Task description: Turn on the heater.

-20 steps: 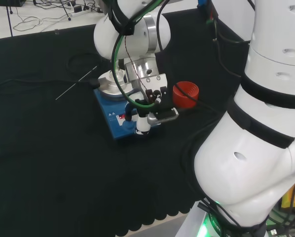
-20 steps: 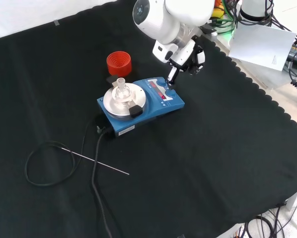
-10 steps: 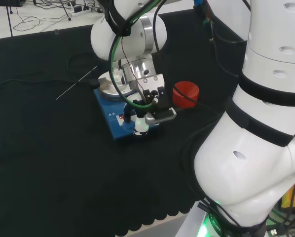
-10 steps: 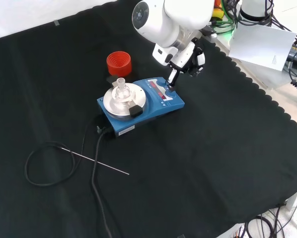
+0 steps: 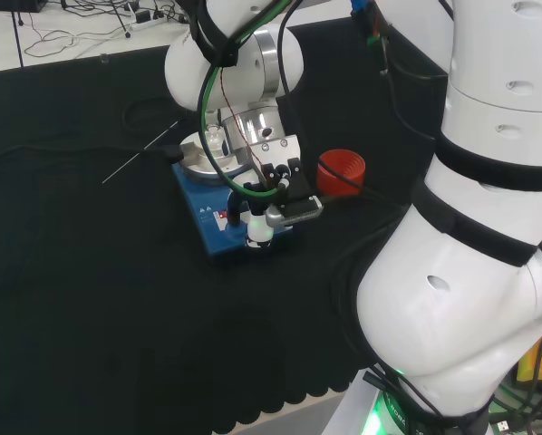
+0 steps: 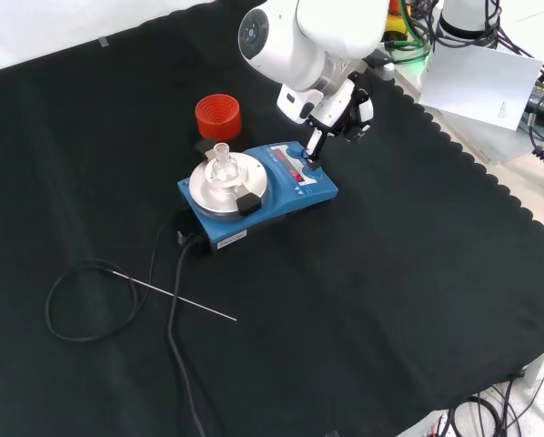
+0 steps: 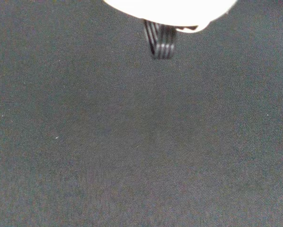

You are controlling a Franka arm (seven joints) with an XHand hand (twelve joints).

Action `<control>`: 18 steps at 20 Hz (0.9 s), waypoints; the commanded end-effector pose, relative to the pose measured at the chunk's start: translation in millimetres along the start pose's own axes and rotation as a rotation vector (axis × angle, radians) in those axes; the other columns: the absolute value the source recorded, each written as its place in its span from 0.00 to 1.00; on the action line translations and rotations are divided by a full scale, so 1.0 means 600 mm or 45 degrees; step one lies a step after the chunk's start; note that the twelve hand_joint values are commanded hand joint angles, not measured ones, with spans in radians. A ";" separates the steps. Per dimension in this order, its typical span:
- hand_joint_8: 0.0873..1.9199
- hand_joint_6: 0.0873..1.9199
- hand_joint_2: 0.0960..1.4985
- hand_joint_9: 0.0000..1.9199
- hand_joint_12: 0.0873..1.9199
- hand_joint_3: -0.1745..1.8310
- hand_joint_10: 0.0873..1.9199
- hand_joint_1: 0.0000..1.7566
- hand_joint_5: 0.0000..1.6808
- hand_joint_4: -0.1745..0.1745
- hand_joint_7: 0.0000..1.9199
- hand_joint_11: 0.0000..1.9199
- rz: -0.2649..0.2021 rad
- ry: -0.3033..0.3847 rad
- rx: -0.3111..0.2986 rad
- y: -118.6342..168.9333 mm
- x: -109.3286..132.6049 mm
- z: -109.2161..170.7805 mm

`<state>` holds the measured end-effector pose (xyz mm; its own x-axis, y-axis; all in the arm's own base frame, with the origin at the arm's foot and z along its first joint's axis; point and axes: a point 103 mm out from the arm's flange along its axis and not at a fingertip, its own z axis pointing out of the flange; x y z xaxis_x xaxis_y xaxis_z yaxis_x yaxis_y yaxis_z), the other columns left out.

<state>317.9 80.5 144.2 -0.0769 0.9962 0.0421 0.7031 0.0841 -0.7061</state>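
While the robot hand [image 6: 343, 114] points a straight finger down at the heater [image 6: 258, 193] front panel, fingers otherwise curled, holding nothing; next: press the switch.

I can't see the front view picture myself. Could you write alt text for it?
A white robot arm reaches down from the top, its black and white hand pointing a finger at the control panel of a blue heater on a black cloth. A small clear glass vessel stands on the heater's round metal plate; a red ribbed ring sits behind, and a thin rod and a looped black cable lie in front.
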 end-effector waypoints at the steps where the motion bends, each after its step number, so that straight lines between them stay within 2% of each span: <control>1: 0.79 0.28 0.38 0.89 0.72 0.65 0.85 0.82 0.18 0.39 0.87 0.68 0.004 -0.001 0.006 0.001 0.000 0.000; 18: 0.79 0.29 0.38 0.89 0.72 0.65 0.85 0.82 0.18 0.39 0.87 0.68 -0.001 0.005 0.021 0.002 -0.005 0.000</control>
<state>319.1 77.8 143.4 -0.0745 0.9962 0.0456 0.6920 0.0846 -0.7169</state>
